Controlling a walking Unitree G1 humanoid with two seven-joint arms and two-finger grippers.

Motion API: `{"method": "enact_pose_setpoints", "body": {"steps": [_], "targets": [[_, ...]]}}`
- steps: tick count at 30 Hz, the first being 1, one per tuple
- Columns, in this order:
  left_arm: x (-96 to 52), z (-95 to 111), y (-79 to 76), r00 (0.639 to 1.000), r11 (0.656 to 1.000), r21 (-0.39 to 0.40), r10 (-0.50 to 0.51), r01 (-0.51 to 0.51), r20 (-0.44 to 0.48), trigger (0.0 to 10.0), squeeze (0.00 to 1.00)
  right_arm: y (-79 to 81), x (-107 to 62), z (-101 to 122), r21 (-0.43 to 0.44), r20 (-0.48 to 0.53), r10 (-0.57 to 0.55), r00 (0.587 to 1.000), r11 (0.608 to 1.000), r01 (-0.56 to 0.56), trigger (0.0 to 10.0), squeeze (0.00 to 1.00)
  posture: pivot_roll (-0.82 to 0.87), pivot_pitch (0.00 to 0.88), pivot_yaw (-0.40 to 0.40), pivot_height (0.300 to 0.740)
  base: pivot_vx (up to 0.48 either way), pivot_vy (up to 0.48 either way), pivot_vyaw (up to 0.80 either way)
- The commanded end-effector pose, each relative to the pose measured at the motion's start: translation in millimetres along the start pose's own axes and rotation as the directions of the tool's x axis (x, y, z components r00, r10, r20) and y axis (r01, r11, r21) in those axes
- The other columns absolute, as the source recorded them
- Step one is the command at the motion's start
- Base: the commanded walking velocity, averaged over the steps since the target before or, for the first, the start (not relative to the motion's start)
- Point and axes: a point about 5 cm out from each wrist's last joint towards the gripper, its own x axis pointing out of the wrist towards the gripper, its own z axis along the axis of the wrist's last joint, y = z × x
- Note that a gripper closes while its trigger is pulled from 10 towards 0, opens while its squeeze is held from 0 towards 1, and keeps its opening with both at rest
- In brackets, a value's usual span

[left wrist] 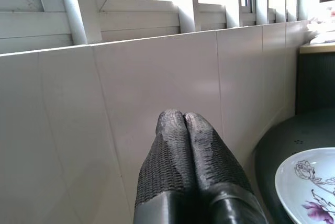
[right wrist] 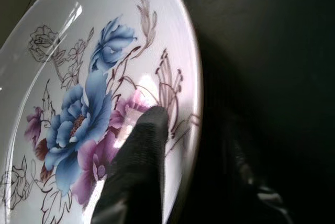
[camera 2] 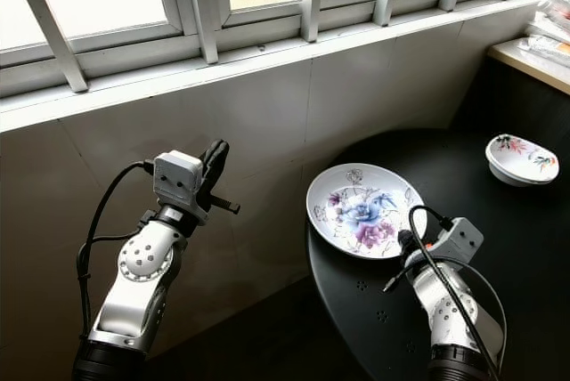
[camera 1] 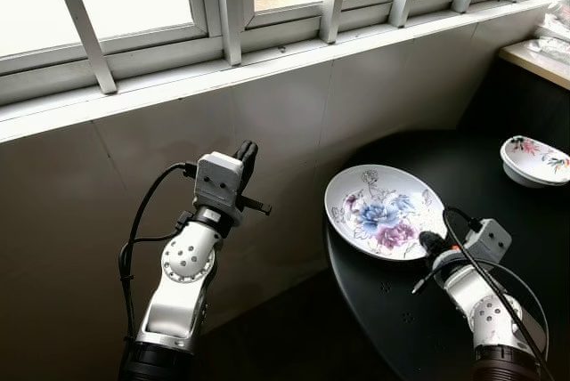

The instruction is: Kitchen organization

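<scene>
A white plate (camera 1: 383, 212) painted with blue and purple flowers lies near the left edge of a round black table (camera 1: 401, 319). My right gripper (camera 1: 431, 242) is at the plate's near rim. In the right wrist view one black finger (right wrist: 138, 156) rests over the plate's (right wrist: 78, 77) painted inside. The other finger shows dimly outside the rim, with a wide gap, so the gripper is open astride the rim. My left gripper (camera 1: 246, 151) is raised in front of the grey tiled wall, away from the table. Its fingertips (left wrist: 183, 122) are pressed together and hold nothing.
A small white floral bowl (camera 1: 534, 160) stands at the table's far right. A light countertop (camera 1: 539, 59) with plastic-wrapped items sits beyond it. A barred window and sill (camera 1: 267, 56) run along the wall. Dark floor lies between the wall and the table.
</scene>
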Motion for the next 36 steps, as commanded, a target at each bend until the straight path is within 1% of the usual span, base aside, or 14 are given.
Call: {"method": "enact_pose_setpoints", "body": {"steps": [1,9,13,15,16,17,18,22,24,25,26,29,31,36], "targets": [[2.2,-2.1,-4.3,1.0,1.0,0.002,-0.018,0.018,-0.016,10.0,0.0,-0.3,1.6,-3.5,0.017,-0.029,0.008,1.0,1.0,-0.008,0.0,0.0,0.11,0.0,-0.051,0.74,0.0,0.0,0.0],[1.6,-4.0,-5.6,1.0,1.0,0.003,-0.02,0.02,-0.024,10.0,0.0,-2.2,2.4,-4.2,0.015,-0.027,0.001,1.0,1.0,0.0,0.0,0.0,0.11,0.0,-0.052,0.74,0.0,0.0,0.0],[1.5,-4.3,-5.5,1.0,1.0,0.004,-0.017,0.017,-0.025,10.0,0.0,0.5,0.6,3.0,0.013,0.044,0.021,0.999,1.0,-0.021,0.0,0.0,0.11,0.0,-0.053,0.74,0.0,0.0,0.0],[1.2,-4.3,-5.2,1.0,1.0,0.005,-0.015,0.015,-0.025,10.0,0.0,6.7,-3.3,10.4,0.029,0.116,0.075,0.99,0.996,-0.079,0.0,0.0,0.11,0.0,-0.054,0.74,0.0,0.0,0.0],[1.1,-4.4,-4.7,1.0,1.0,0.007,-0.013,0.013,-0.026,10.0,0.0,9.8,-7.4,17.4,0.034,0.189,0.106,0.976,0.993,-0.114,0.0,0.0,0.11,0.0,-0.053,0.74,0.0,0.0,0.0],[1.1,-4.4,-4.7,1.0,1.0,0.007,-0.013,0.013,-0.026,10.0,0.0,9.8,-7.4,17.4,0.034,0.189,0.106,0.976,0.993,-0.114,0.0,0.0,0.11,0.0,-0.053,0.74,0.0,0.0,0.0],[1.1,-4.6,-4.0,1.0,1.0,0.008,-0.011,0.011,-0.026,10.0,0.0,12.4,-11.4,22.6,0.039,0.245,0.125,0.961,0.99,-0.139,0.0,0.0,0.11,0.0,-0.052,0.74,0.0,0.0,0.0],[0.9,-5.6,-2.6,0.999,1.0,0.009,-0.005,0.005,-0.032,10.0,0.0,17.2,-15.6,23.8,0.002,0.289,0.156,0.945,0.986,-0.164,0.0,0.0,0.11,0.0,-0.047,0.74,0.0,0.0,0.0],[0.6,-7.1,-1.4,0.999,1.0,0.01,0.0,0.0,-0.04,10.0,0.0,18.7,-18.8,25.7,-0.04,0.334,0.156,0.93,0.988,-0.151,0.0,0.0,0.11,0.0,-0.045,0.74,0.0,0.0,0.0],[0.6,-7.8,-1.1,0.999,1.0,0.008,0.003,-0.003,-0.046,10.0,0.0,20.1,-21.8,28.0,-0.094,0.372,0.168,0.913,0.985,-0.142,0.0,0.0,0.11,0.0,-0.045,0.74,0.0,0.0,0.8],[0.6,-7.8,-1.1,0.999,1.0,0.008,0.003,-0.003,-0.046,10.0,0.0,20.1,-21.8,28.0,-0.094,0.372,0.168,0.913,0.985,-0.142,0.0,0.0,0.11,0.0,-0.045,0.74,0.0,0.0,0.8],[0.9,-9.9,0.5,0.998,1.0,0.009,0.004,-0.004,-0.063,10.0,0.0,21.4,-23.9,27.3,-0.155,0.415,0.167,0.895,0.982,-0.111,0.0,0.0,0.11,0.0,-0.041,0.74,0.0,0.0,0.8],[0.6,-11.4,-0.3,0.997,1.0,0.004,-0.004,0.005,-0.072,10.0,0.0,26.9,-26.4,26.9,-0.223,0.442,0.198,0.875,0.969,-0.107,0.0,0.0,0.11,0.0,-0.042,0.74,0.0,0.0,0.8],[0.1,-12.3,-1.6,0.996,1.0,0.002,-0.022,0.023,-0.083,10.0,0.0,34.1,-28.6,24.0,-0.29,0.462,0.242,0.853,0.95,-0.112,0.0,0.0,0.12,0.0,-0.043,0.74,0.0,0.0,0.8]]}}
